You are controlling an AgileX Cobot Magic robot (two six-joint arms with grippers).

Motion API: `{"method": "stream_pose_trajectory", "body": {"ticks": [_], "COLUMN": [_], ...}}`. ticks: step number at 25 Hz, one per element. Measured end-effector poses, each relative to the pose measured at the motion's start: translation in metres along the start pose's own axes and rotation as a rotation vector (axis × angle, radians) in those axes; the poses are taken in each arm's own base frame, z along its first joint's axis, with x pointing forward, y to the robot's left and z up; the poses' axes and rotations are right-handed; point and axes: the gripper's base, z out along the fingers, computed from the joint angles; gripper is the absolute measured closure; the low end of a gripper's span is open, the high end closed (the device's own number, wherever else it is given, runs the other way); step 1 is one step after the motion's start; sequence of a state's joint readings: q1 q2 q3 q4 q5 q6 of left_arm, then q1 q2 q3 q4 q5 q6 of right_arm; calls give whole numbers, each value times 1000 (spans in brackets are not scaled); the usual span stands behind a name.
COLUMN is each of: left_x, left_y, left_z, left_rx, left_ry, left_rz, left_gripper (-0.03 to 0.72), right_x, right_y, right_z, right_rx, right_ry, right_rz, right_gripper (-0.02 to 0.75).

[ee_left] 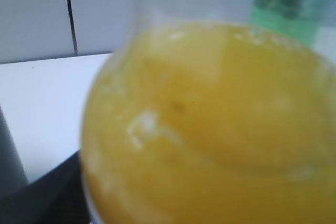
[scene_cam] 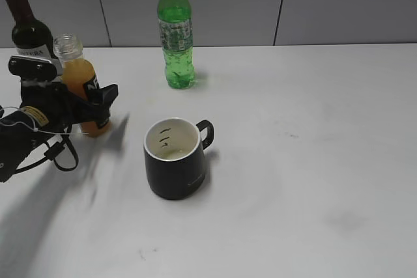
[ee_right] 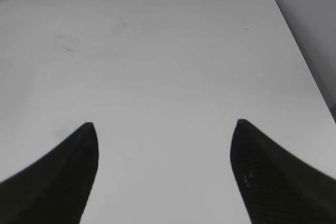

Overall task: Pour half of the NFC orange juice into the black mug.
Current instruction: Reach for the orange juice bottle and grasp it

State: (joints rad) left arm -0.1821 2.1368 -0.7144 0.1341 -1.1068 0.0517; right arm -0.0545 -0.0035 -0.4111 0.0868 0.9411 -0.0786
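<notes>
- Exterior view: your left gripper stands at the left edge of the white table, its dark fingers set on either side of the NFC orange juice.
- The bottle is uncapped, its clear threaded neck upward and leaning slightly to the left; orange liquid fills the body below the neck, and part of the black label shows between the fingers.
- You can see one finger lying against the bottle's right flank; the other is hidden behind the bottle and the wrist. The fingers are wide apart around the body, but you cannot tell from these views whether they press on it or merely flank it.
- Left wrist view: the juice fills the middle and right of the frame, blurred and very close, with pale patches of froth or pulp on the inner wall.
- The black mug stands upright near the middle of the table, right of the bottle and apart from it. Its handle points right and away from you; the white interior carries small dark marks.
- A green soda bottle stands upright at the back, beyond the mug. A dark wine bottle stands at the far left, just behind the juice.
- Right wrist view: your right gripper hangs over bare table, its two dark fingers spread wide with nothing between them.
</notes>
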Motion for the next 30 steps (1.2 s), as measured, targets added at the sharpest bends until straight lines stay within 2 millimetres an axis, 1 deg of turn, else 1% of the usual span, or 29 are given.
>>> {"method": "stream_pose_trajectory", "body": {"ticks": [7,11,14,16,17,30], "left_x": [9,6,6,6,7,6], "left_y": [-2,-2,-2,-3,-3,-3], "left_z": [4,4,5,5,5,5], "left_rx": [18,19,21,24,25,28], "left_ry": [11,-21,-29,-35,-37,-46], "left_rz": [5,5,6,8,9,45], "left_gripper": [57,69,141,206,218,218], "right_x": [0,0,0,0,0,0], "right_y": [0,0,0,0,0,0], "right_z": [0,0,0,0,0,0], "right_rx": [0,0,0,0,0,0], "right_ry": [0,0,0,0,-1,-1], "right_rz": [0,0,0,0,0,0], "right_gripper": [143,143,143,143,143,143]}}
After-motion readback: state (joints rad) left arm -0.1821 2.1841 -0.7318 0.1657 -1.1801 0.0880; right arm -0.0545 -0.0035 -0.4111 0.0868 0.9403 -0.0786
